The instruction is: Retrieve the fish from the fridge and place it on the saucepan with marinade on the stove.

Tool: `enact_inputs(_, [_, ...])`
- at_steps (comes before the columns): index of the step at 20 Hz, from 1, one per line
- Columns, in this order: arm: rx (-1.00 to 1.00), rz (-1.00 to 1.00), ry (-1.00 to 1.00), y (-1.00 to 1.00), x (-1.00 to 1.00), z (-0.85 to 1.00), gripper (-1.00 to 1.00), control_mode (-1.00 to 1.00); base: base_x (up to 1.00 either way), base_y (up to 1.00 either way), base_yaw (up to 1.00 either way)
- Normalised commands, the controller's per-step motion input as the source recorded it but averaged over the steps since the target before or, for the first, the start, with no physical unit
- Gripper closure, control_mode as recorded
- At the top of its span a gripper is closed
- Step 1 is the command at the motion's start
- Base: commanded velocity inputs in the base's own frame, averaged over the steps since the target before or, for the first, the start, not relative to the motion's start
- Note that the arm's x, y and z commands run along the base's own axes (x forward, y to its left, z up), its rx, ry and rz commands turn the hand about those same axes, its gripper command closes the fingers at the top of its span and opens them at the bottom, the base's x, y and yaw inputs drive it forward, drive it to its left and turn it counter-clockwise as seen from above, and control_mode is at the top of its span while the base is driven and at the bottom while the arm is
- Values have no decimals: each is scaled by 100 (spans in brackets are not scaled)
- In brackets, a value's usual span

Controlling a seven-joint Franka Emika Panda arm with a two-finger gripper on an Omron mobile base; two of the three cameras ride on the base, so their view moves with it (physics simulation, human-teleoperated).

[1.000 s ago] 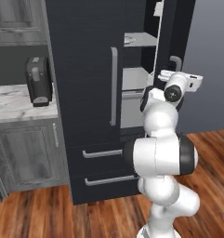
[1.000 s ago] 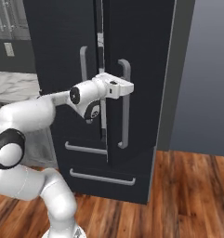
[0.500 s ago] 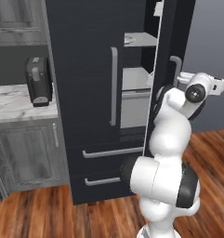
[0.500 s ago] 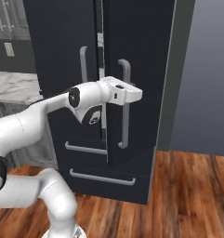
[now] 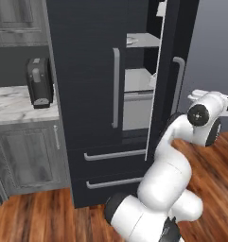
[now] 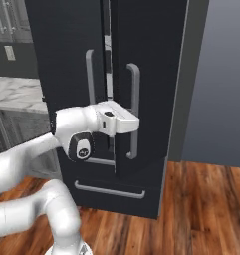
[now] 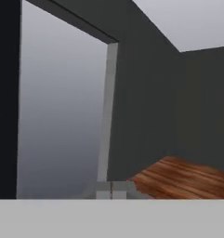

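The fridge (image 5: 82, 71) is a tall black double-door appliance, and its right door (image 5: 170, 52) stands ajar. Through the gap I see grey inner shelves (image 5: 136, 80). The fish is hidden from me. The saucepan with marinade and the stove are out of view. In the right base view my gripper (image 6: 135, 123) is level with the right door's bar handle (image 6: 134, 99) and in front of it. In the hand view the gripper (image 7: 111, 188) is shut with nothing between its fingertips, and it faces a grey wall and wooden floor.
A black coffee machine (image 5: 38, 82) stands on the marble counter (image 5: 11, 106) left of the fridge, above grey cabinets (image 5: 28, 156). Two lower fridge drawers (image 5: 113, 155) are closed. A grey wall (image 6: 221, 74) and wooden floor (image 6: 201, 209) lie to the right.
My arm has swung to the right and the hand has dropped a little, from by the door gap to past the open door's outer side. The door's angle looks unchanged.
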Motion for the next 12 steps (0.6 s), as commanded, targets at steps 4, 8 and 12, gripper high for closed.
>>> enact_inputs(4, [-9, -31, 0, 100, -30, 9, 100, -100, 0, 0, 0])
enact_inputs(8, [-11, -35, 0, 100, -7, 21, 100, -100, 0, 0, 0])
enact_inputs(12, [-12, -37, -2, 100, -3, 31, 100, -100, 0, 0, 0])
